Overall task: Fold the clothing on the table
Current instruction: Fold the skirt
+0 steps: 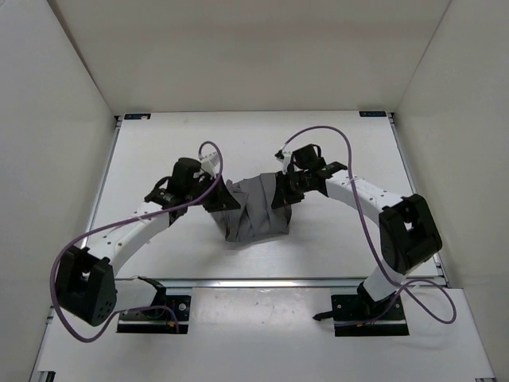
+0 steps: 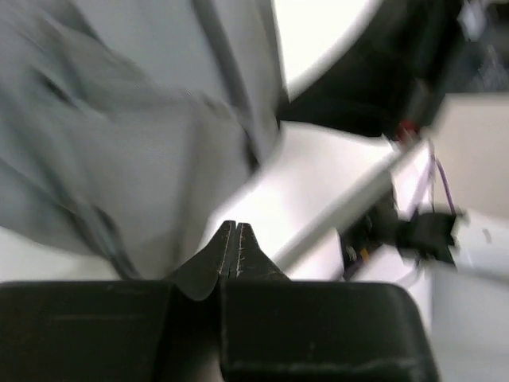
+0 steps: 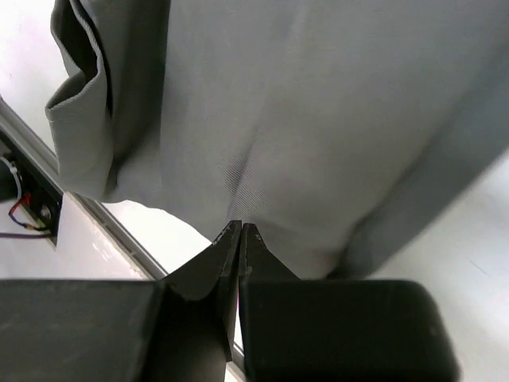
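Left tool [image 1: 226, 198], right tool [image 1: 281, 196] above bunched grey clothing [image 1: 254, 215]

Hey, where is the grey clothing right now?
In the top view the clothing sits bunched near the middle of the table, between the left gripper and the right gripper, each at one of its far corners.

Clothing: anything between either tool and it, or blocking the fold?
Nothing visible. The left tool and right tool are shut and empty above the clothing; nothing else lies on the table.
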Controlling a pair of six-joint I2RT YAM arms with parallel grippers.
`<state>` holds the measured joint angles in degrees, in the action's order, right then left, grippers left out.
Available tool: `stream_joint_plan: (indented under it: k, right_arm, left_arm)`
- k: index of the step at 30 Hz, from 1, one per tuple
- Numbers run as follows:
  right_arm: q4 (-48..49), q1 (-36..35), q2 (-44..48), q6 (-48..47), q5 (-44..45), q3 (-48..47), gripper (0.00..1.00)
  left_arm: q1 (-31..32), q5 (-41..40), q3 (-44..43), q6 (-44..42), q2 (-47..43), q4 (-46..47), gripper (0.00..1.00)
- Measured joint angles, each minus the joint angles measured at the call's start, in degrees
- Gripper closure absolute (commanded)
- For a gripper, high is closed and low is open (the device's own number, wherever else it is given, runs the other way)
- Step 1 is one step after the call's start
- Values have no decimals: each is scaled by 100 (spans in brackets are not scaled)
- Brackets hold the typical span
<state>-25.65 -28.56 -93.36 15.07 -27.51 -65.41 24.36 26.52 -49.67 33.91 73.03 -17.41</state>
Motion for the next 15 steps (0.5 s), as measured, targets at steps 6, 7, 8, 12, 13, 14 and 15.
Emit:
stream_joint_plan:
  k: [6,7,8,12,13,14,15]
  right_arm:
    - [258,-72,-330,-15,-175,4,100]
    - [282,-57,-400,-24,-201,-15,100]
    - [284,-33,-481,-37,-205,-57,100]
    - [260,31,-833,-181,-192,-387,99]
    - [256,48,-909,-212,-188,-485,100]
    - [267,63,-999,-251,-184,-595,100]
    - [280,83,-1078,-286,-184,-684,100]
  left_arm:
    - [505,411,804,374,-153,466,100]
    - [522,407,841,404,-98,518,100]
    - [549,389,844,413,-13,581,100]
    - [675,138,658,393,461,678,100]
    - [732,0,564,376,605,678,100]
    - [807,-199,444,356,780,673,100]
    - [857,-385,330,337,929,660,100]
